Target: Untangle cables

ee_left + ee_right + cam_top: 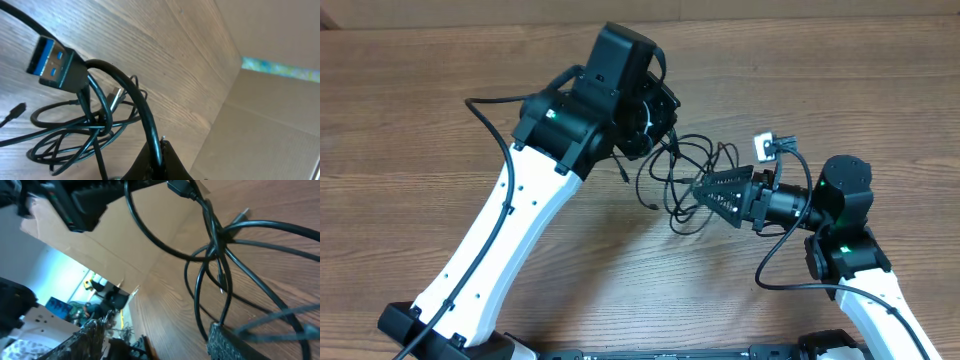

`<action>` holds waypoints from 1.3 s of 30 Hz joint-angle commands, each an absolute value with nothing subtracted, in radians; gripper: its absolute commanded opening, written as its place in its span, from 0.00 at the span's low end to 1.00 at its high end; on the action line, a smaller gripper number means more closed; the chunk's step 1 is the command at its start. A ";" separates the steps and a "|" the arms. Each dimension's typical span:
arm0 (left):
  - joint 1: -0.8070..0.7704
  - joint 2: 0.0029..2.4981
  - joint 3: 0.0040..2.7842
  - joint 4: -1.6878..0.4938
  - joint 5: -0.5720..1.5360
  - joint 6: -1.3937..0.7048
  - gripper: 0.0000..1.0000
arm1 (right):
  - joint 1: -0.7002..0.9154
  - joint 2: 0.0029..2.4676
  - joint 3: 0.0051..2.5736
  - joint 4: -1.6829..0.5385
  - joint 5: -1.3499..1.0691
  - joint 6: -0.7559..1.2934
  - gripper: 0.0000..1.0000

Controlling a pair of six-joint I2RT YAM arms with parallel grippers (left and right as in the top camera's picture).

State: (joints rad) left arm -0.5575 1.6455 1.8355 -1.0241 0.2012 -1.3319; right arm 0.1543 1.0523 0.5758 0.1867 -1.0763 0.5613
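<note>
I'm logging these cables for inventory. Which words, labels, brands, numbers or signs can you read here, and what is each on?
None: no text can be read in any view.
USB plug of the cables: blue insert, no marking visible.
Cardboard wall: blank.
Small grey-white part in the overhead view: too small to read.
Background clutter in the right wrist view: too blurred to read.

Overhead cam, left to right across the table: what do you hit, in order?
left arm → left gripper → the cables, a loose bunch of loops → right gripper, reaching into the bunch → right arm
</note>
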 commanded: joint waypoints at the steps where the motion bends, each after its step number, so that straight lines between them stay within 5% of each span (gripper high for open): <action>1: -0.588 1.634 1.863 -1.021 0.199 -1.366 0.04 | 0.190 1.054 0.590 0.143 -0.947 0.458 0.64; 13: -0.654 1.656 1.863 -1.018 0.176 -1.370 0.04 | 0.304 1.176 0.590 0.179 -0.890 0.440 0.57; 17: -0.654 1.660 1.863 -1.016 0.171 -1.370 0.04 | 0.309 1.213 0.590 0.178 -0.900 0.445 0.39; 22: -0.653 1.660 1.863 -1.013 0.121 -1.374 0.04 | 0.309 1.216 0.590 0.191 -0.921 0.495 0.34; 24: -0.653 1.660 1.863 -1.013 0.110 -1.378 0.04 | 0.309 1.216 0.590 0.196 -0.921 0.497 0.24; 26: -0.652 1.660 1.863 -1.013 0.093 -1.389 0.04 | 0.309 1.216 0.590 0.197 -0.929 0.498 0.04; 39: -0.608 1.660 1.863 -1.020 0.012 -1.392 0.04 | 0.309 1.216 0.590 0.192 -1.110 0.497 0.04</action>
State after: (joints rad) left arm -0.6441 1.6554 1.8355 -1.0214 0.0692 -1.3819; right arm 0.3035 1.2160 0.5758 0.1902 -1.0130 0.4973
